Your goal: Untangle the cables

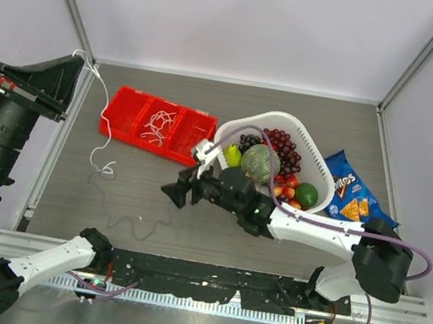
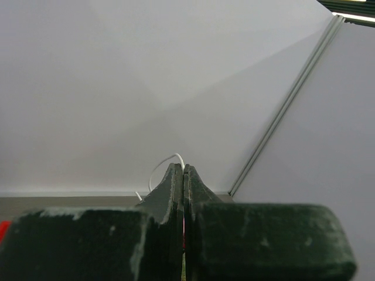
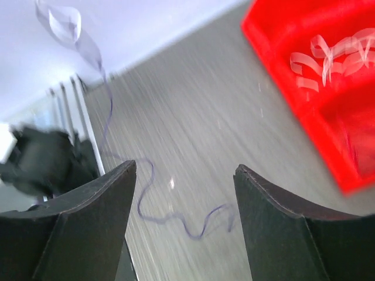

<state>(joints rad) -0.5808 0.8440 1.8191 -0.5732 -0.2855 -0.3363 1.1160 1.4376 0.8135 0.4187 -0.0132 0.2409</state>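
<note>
from above, my left claw [image 1: 80,62] is raised at the far left, clenched on a white cord [image 1: 103,100] that drapes down to the table [image 1: 186,241] beside the red tray [image 1: 125,108]. a white coil [image 1: 157,125] lies inside that tray. my right claw [image 1: 173,192] hovers released, with a purple-grey cord [image 1: 139,219] loose on the table near it.

left wrist: jaws pinched tight, the white cord arching out of the tips.

right wrist: jaws wide apart, the purple-grey cord lying on the table below the gap.

my worry: the cords may be knotted together somewhere, so pulling higher could drag the purple-grey one away, or the thin white cord could slip free.
</note>
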